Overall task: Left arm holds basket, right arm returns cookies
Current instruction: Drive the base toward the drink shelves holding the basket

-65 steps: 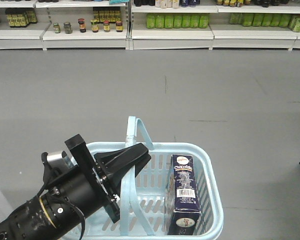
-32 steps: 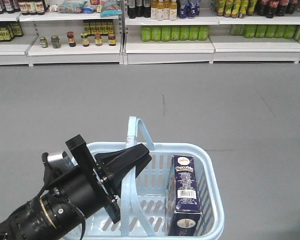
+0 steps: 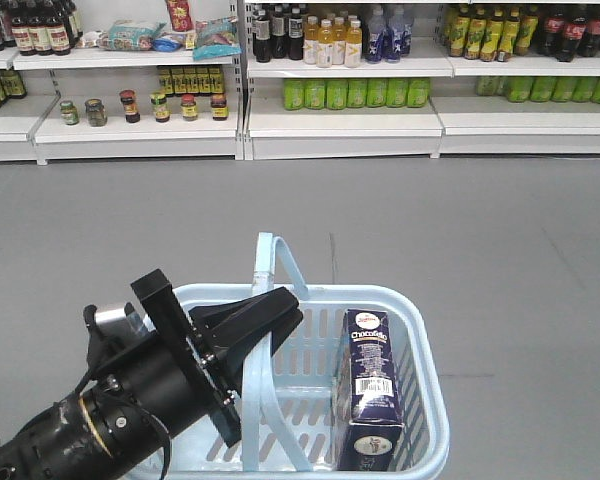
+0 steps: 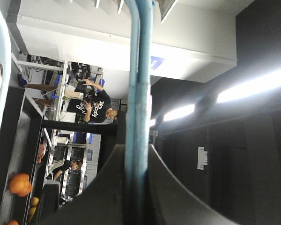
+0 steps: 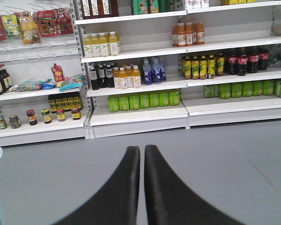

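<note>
navy Chocofello cookies (image 3: 371, 385), upright in basket (image 3: 330, 292)

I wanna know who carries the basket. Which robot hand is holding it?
The left gripper: its black fingers are clamped on the handle of the light-blue basket. The right gripper is shut too, but empty.

The basket (image 3: 340, 291) is smooth light-blue plastic with a soft shine. The cookies box (image 3: 368, 380) looks like glossy printed cardboard. The left arm (image 3: 130, 405) is matt black, with a shiny silver metal knob (image 3: 110, 318). The right pincer (image 5: 143, 150) is smooth matt black. The floor (image 3: 480, 230) is dull grey.
</note>
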